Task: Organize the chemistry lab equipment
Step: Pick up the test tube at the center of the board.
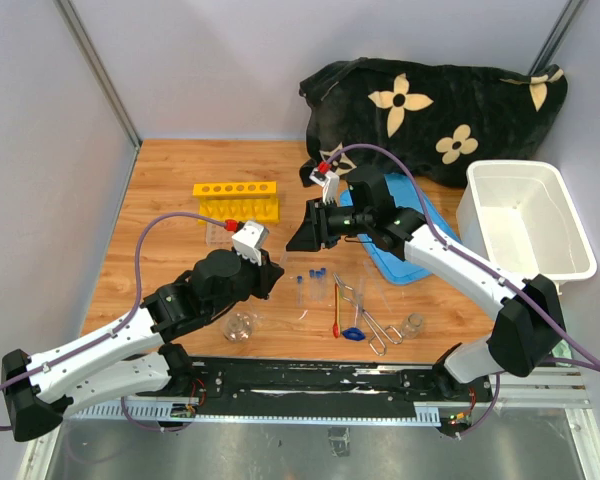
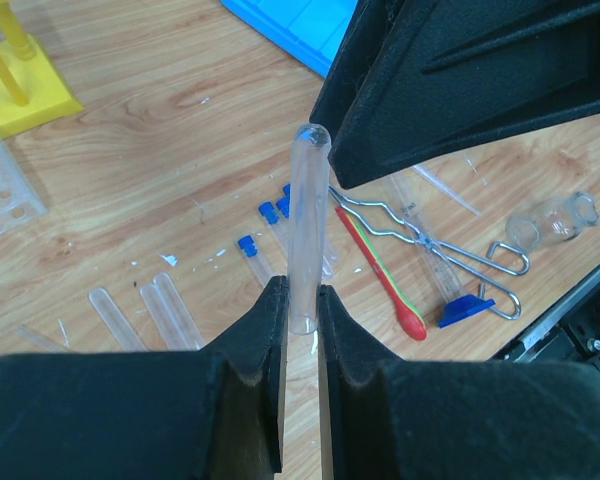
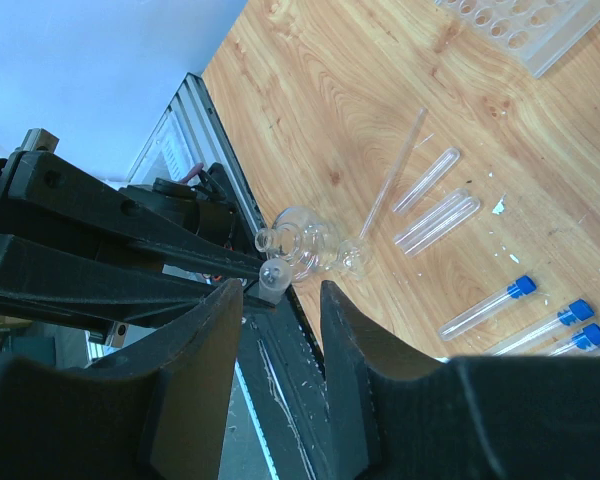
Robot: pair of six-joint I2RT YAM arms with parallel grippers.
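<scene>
My left gripper is shut on the lower end of a clear uncapped test tube and holds it upright above the table. My right gripper is open at the tube's rounded tip, which sits against one finger with a gap to the other. In the top view the two grippers meet mid-table. On the wood lie blue-capped tubes, metal tongs, a red-handled spatula, a round flask and a small vial. The yellow rack stands at the back left.
A clear plastic rack sits beside the yellow one. Several uncapped tubes lie loose. A blue lid lies under the right arm, a white tub stands at the right, and a black flowered cloth is at the back.
</scene>
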